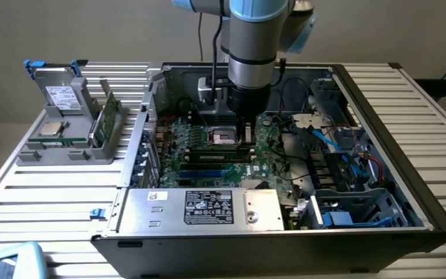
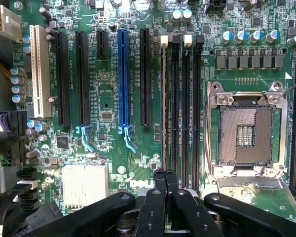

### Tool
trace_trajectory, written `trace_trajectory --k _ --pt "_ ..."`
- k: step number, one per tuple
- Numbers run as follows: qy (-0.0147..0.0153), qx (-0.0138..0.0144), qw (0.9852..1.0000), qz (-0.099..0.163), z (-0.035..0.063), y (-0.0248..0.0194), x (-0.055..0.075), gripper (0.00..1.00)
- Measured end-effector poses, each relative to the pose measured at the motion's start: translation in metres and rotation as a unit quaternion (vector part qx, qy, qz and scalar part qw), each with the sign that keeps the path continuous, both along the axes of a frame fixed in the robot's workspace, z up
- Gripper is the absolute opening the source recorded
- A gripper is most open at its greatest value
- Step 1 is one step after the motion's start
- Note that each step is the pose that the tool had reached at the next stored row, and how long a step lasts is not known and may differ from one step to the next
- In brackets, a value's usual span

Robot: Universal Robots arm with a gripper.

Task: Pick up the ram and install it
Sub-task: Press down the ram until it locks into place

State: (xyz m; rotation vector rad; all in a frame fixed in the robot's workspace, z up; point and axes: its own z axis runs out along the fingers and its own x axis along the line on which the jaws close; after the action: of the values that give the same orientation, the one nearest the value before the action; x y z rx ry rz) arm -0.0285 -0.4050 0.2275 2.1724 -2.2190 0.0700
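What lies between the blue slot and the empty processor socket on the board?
In the wrist view: one long black slot, then the row of memory slots.

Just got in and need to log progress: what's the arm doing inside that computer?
The robot arm has reached down into the open computer case, with its gripper low over the motherboard. The fingers are shut, right at the end of the black memory slots beside the empty processor socket. The ram appears to stand edge-on in one slot. Whether the fingers are pressing on it can't be told.
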Motion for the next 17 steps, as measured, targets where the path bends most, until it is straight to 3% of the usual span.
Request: trace_trajectory --k 12,17 --pt "-0.0019 0.0001 1.0000 0.000 -0.0007 -0.0002 -0.0008 0.11" --pt "-0.0018 0.0001 1.0000 0.000 0.0087 -0.0003 -0.0093 0.11"
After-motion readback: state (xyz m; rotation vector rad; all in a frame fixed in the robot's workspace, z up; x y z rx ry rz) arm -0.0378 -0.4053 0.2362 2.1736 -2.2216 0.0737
